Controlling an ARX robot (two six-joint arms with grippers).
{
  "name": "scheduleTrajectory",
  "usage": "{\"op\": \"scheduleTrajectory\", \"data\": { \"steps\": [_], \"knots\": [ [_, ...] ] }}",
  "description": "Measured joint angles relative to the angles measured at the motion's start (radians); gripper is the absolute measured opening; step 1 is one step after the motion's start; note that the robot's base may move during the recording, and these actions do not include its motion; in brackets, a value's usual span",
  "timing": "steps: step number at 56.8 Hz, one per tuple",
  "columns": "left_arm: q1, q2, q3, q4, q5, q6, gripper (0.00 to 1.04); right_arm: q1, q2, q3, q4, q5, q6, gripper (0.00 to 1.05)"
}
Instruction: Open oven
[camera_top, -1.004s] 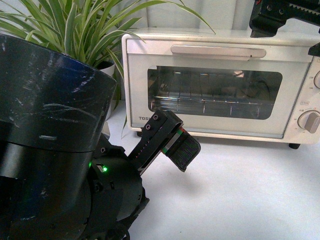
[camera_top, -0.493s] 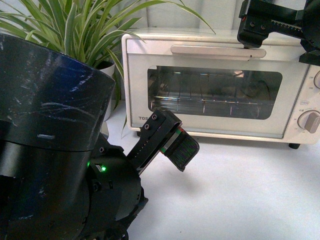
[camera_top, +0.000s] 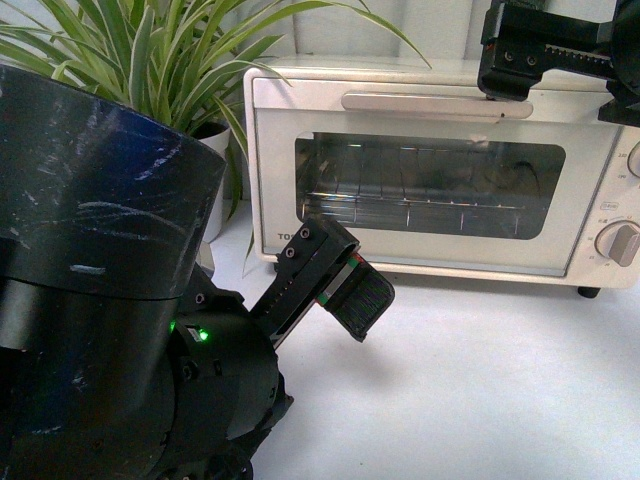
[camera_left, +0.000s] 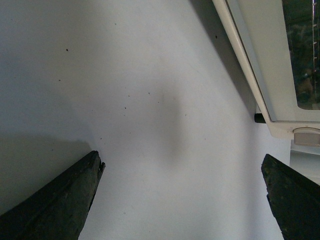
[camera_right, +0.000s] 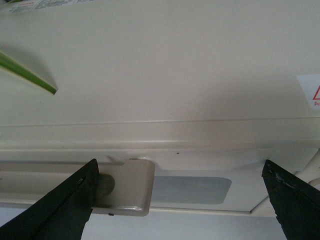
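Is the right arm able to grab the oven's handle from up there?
Probably yes. The right claw hangs open just above one end of the handle on the oven, with nothing between them.

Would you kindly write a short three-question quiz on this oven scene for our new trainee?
1. True or false: the oven door is shut.
2. Which claw is nearest the bar handle: A) left, B) right?
3. What green thing stands beside the oven?
Key: 1 true; 2 B, the right claw, open over the handle's end; 3 the potted plant.
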Motion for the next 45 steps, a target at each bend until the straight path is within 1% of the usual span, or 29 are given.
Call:
{"op": "scheduleTrajectory", "data": {
  "steps": [18, 45],
  "knots": [
    [0.001, 0.0, 0.0, -0.001, 0.0, 0.0, 0.98, 0.0, -0.047, -0.071, 0.029, -0.029, -0.038, 0.95],
    [0.005, 0.0, 0.0, -0.003, 0.0, -0.001, 0.98, -0.001, -0.156, -0.298, 0.148, -0.107, -0.047, 0.95]
  ]
}}
